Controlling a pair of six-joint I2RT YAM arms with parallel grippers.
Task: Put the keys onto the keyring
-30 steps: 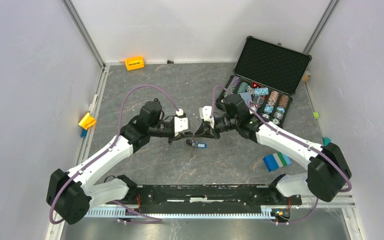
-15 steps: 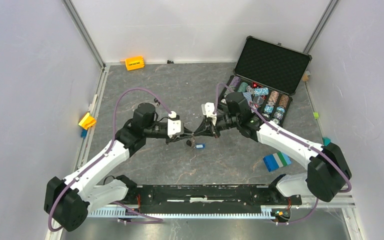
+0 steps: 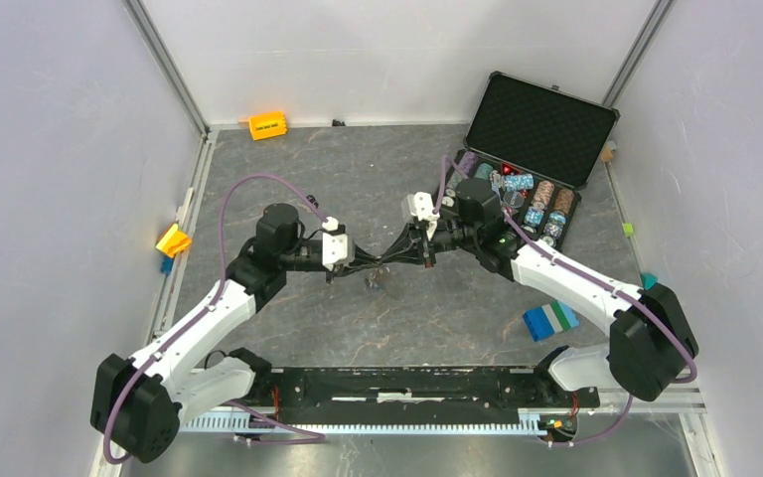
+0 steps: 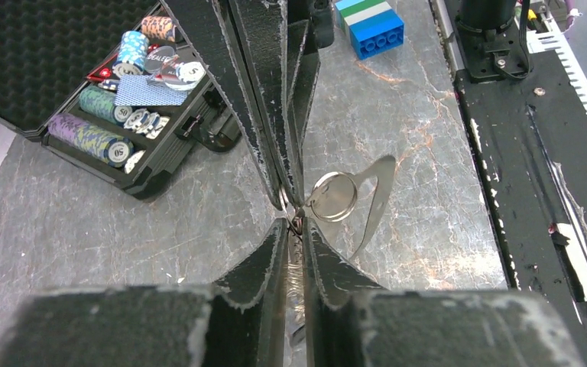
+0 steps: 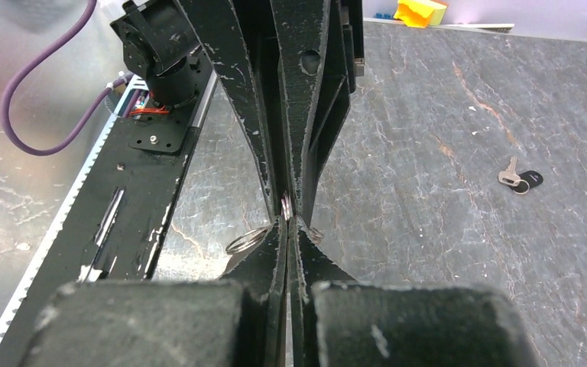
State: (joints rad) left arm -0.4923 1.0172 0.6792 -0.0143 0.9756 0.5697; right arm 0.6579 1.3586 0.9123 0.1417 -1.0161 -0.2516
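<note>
Both wrists have drawn back a little from each other since a second ago, the left arm swinging further to its own side, while the fingertips still meet nose to nose over the middle of the bench. The blue-headed key that lay just below the tips then cannot be made out now; only a small greyish shape hangs or lies there in the top view. The left tool stands narrow, its jaws a thin slit apart, and the right wrist view shows a sliver of bright metal caught between its tips. The right tool is pressed fully closed, tip against tip with the left one; whether it also pinches the metal I cannot tell. The keyring, a round metal ring joined to a flat silvery curved piece, sits right at the meeting point. In the left wrist view it juts out to the right of the tips, touching them and raised above the bench. In the right wrist view, part of its loop shows just left of the closed fingers. The black-headed key lies flat on the bench, well apart from both tools. An open case of poker chips stands behind the right arm, and a blue and green block lies near that arm's base.
</note>
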